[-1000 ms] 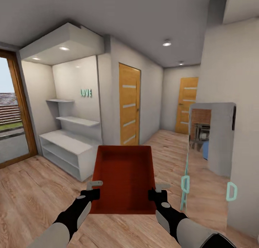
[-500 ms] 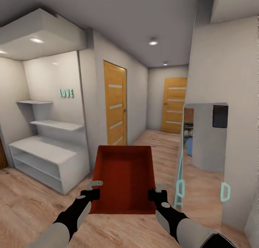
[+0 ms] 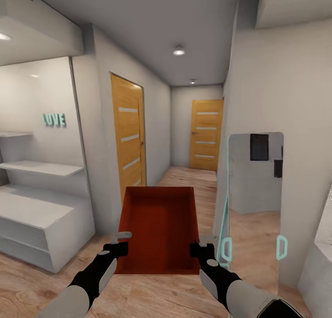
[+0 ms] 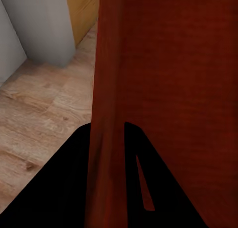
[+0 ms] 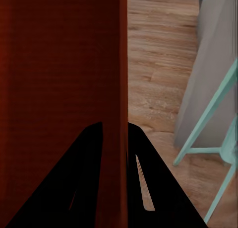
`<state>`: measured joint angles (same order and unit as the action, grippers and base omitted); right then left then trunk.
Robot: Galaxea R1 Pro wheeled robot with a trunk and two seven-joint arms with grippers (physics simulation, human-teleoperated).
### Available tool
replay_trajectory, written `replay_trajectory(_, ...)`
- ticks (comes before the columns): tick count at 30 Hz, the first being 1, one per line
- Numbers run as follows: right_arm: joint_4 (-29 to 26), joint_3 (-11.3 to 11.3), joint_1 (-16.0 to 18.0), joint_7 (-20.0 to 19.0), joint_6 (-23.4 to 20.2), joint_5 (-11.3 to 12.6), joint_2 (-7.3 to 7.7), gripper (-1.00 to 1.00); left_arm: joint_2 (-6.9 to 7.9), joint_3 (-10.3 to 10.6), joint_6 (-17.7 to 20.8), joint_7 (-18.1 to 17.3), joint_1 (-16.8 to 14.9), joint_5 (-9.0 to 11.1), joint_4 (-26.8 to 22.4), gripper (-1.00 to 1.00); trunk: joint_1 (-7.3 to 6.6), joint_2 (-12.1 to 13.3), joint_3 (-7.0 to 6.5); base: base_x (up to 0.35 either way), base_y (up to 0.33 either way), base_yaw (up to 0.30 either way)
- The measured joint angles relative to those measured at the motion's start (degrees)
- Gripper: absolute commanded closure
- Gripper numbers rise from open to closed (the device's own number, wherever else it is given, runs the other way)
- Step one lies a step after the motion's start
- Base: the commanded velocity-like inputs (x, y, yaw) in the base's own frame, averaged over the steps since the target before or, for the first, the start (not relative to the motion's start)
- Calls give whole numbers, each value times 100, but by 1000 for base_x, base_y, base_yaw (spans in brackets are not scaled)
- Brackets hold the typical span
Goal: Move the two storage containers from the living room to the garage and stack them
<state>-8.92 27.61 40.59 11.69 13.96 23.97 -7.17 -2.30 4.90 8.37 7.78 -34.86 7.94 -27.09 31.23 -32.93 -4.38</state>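
Observation:
An orange-red open-top storage container (image 3: 159, 228) is carried level in front of me, above the light wood plank floor. My left gripper (image 3: 119, 245) is shut on its left wall, and my right gripper (image 3: 202, 247) is shut on its right wall. In the left wrist view the thin red wall (image 4: 106, 138) runs between the two dark fingers. Through the right wrist view the container's right wall (image 5: 122, 114) is likewise clamped between the fingers. The container is empty inside.
A narrow hallway runs ahead, with a wooden door (image 3: 128, 140) on its left wall and another door (image 3: 206, 134) at its far end. White shelving (image 3: 37, 216) stands at the left. A teal-framed standing mirror (image 3: 251, 198) leans against the right wall, close to my right arm.
The whole view has swung to the right: shelving and glass door slid left, the hallway now lies ahead. Both grippers keep the same hold on the container.

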Motion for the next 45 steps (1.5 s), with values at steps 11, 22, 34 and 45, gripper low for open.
replay_trajectory(11, 1, -1, 0, 0, 1, 0, -1, 100, 0, 0, 0, -1, 0, 0, 0, 100, 0, 0, 0, 311, 194, -284)
replay_trajectory(22, 1, 0, 1, -2, -1, 0, -1, 100, 0, -2, 2, 1, 2, -1, -4, 100, 0, 0, 0, 311, 194, -108)
replay_trajectory(34, 1, 0, 1, -2, -1, -1, 0, 100, 1, 0, 2, 2, 2, 1, -4, 100, 0, 0, 0, 311, 193, -1)
replay_trajectory(45, -6, -2, 0, 0, 1, -1, 1, 100, 1, 2, 1, 1, 0, 0, -8, 100, 0, 0, 0, 311, 190, -109)
